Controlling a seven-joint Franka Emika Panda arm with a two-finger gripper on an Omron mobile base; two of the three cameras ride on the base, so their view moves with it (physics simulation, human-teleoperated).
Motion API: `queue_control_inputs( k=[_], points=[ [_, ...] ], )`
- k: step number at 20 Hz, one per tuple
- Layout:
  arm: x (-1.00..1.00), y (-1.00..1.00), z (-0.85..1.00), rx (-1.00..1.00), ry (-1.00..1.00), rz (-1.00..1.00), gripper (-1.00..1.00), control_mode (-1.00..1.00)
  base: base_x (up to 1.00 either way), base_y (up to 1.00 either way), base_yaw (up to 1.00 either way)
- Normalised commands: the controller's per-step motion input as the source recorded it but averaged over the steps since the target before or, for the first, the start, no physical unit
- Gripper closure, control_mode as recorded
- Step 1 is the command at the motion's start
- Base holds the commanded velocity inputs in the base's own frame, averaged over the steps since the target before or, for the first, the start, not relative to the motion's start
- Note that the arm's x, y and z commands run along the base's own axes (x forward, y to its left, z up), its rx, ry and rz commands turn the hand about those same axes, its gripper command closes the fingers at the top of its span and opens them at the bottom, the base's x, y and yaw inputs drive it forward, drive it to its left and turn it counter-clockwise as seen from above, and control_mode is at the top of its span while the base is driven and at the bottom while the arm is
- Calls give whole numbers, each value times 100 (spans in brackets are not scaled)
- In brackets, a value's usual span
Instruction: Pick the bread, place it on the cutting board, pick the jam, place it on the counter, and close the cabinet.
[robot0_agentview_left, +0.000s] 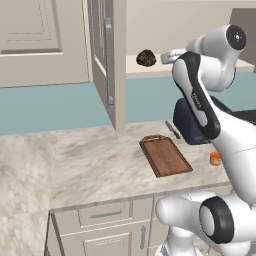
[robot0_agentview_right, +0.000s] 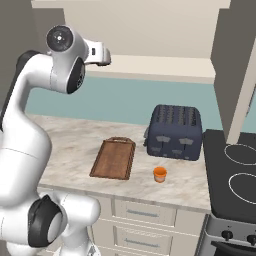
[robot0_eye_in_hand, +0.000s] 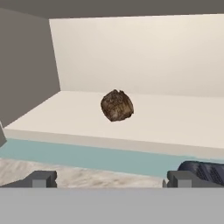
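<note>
The bread (robot0_eye_in_hand: 117, 105), a dark brown lumpy loaf, sits on the cream shelf of the cabinet (robot0_agentview_left: 145, 72); it also shows as the bread (robot0_agentview_left: 146, 58). My gripper (robot0_eye_in_hand: 112, 179) faces it from in front of the shelf edge, open, with nothing between its fingers. From the left base view the gripper (robot0_agentview_left: 164, 57) hangs just right of the loaf, a short gap between them. The cutting board (robot0_agentview_left: 165, 155) (robot0_agentview_right: 114, 158) lies bare on the counter (robot0_agentview_left: 95, 160). The orange jam (robot0_agentview_left: 215, 158) (robot0_agentview_right: 160, 174) stands on the counter right of the board.
The cabinet door (robot0_agentview_left: 107, 65) stands open to the left of the shelf. A dark blue toaster (robot0_agentview_right: 175, 132) sits behind the jam, and a knife (robot0_agentview_left: 172, 130) lies beside it. A stove (robot0_agentview_right: 235, 175) adjoins the counter on the right. Drawers (robot0_agentview_left: 107, 214) run below.
</note>
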Motion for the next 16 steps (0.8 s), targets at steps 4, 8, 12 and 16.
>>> queue_control_inputs(
  k=[4,8,12,16],
  points=[
    [27,1,-6,0,0,0,-100,-100,0,0,0],
    [25,4,-14,0,0,0,-100,-100,0,0,0],
    [28,5,-14,0,0,0,-100,-100,0,0,0],
    [34,0,0,0,0,0,-100,-100,0,0,0]
  ],
)
